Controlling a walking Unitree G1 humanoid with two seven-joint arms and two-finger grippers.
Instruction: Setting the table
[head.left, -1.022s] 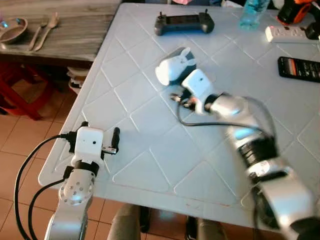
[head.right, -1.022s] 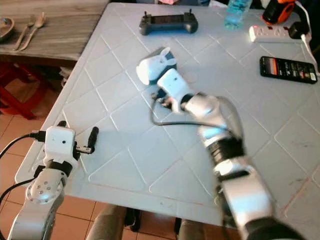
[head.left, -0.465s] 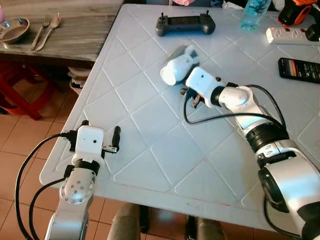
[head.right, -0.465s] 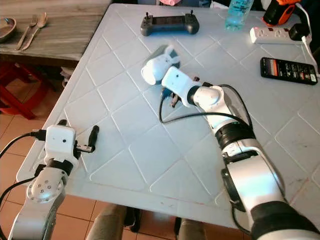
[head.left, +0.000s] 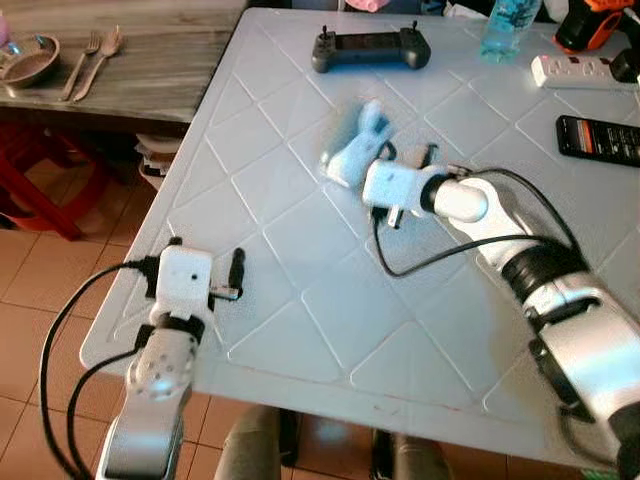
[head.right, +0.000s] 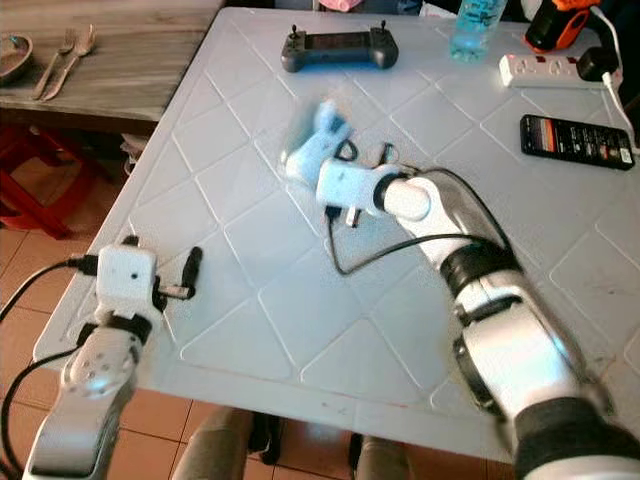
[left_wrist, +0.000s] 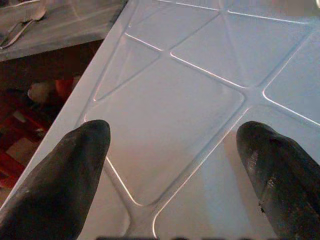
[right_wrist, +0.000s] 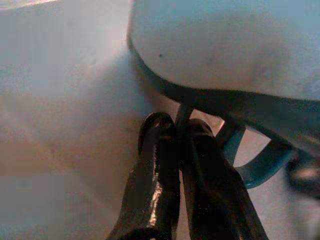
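White and teal, one rabbit-eared mug (head.left: 352, 150) sits tipped just above centre frame on the pale worktop (head.left: 300, 300), and the right hand (right_wrist: 182, 131) is pinched shut on its thin teal handle (right_wrist: 260, 165). It looks light but hard and glossy, likely breakable, so that handle seems the surest hold. Lower left, the left hand (left_wrist: 172, 145) hovers with fingers spread, empty. Upper left, on a second wooden table: one bowl (head.left: 27, 59), two utensils (head.left: 88, 58).

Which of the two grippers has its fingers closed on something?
The right gripper: its fingers pinch the teal handle of the white rabbit mug. The left gripper stands open over bare table.
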